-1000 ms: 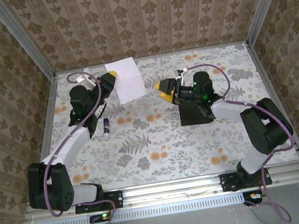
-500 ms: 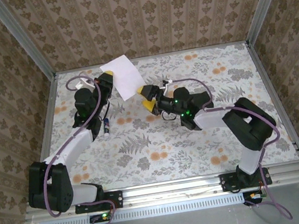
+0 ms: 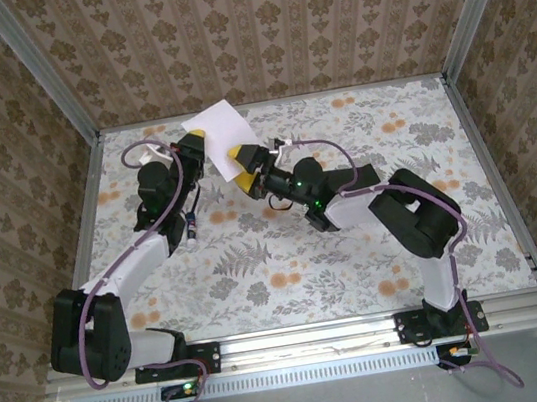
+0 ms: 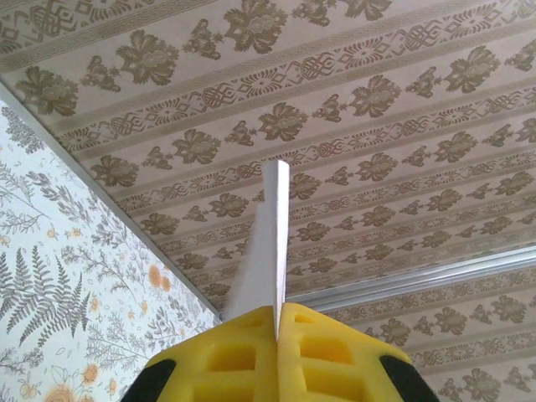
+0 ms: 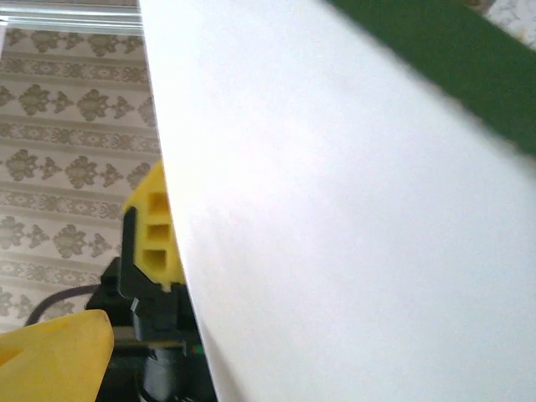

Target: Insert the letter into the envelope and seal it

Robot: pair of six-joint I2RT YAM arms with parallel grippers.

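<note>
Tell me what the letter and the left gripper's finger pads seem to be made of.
The letter looks like thin paper or light card, matte white. Edge-on it is a mere sliver, yet it stands up unsupported above the left gripper that pinches it. The finger pads are yellow and matte, moulded with square recesses. They are probably plastic or firm rubber, but the look doesn't settle which.

The letter [image 5: 335, 234], plain white, looms close. A yellow finger [image 5: 155, 230] meets its left edge, with a patterned wall [image 5: 67, 126] beyond.
</note>
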